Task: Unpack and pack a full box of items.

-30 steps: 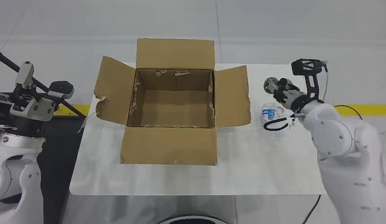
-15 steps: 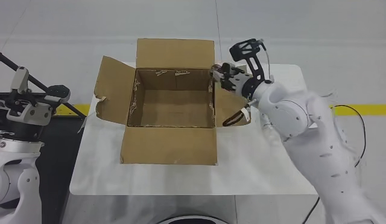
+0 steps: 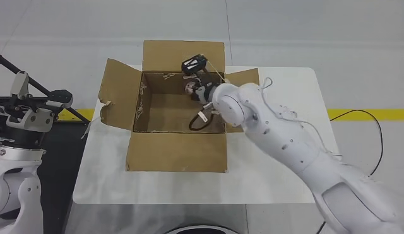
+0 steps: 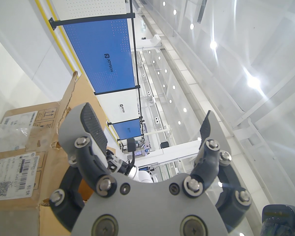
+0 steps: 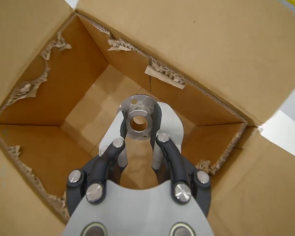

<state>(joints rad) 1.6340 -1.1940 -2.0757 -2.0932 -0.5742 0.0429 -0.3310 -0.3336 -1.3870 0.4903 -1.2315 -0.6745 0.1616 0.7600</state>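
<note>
An open cardboard box [image 3: 177, 152] with its flaps spread sits mid-table; its inside [image 5: 64, 128] is bare brown board with torn edges. My right gripper [image 5: 139, 121] hangs over the box's far right part, shut on a round metal flange [image 5: 138, 123] with a centre hole. From above, that gripper [image 3: 194, 87] sits just inside the box's back wall. My left gripper [image 4: 147, 128] stands open and holds nothing, off the table's left side, pointing up toward the ceiling beside the box's outer wall [image 4: 19, 163].
The white table [image 3: 278, 171] extends to the right of the box and in front of it. A black tripod leg [image 3: 38, 86] runs behind the left arm at the far left. Labels are stuck on the box's outer left wall.
My right arm has swung left from the table's right side to over the box, carrying the flange. The clear bag with blue parts seen there a second ago is out of sight. The left arm barely moved.
</note>
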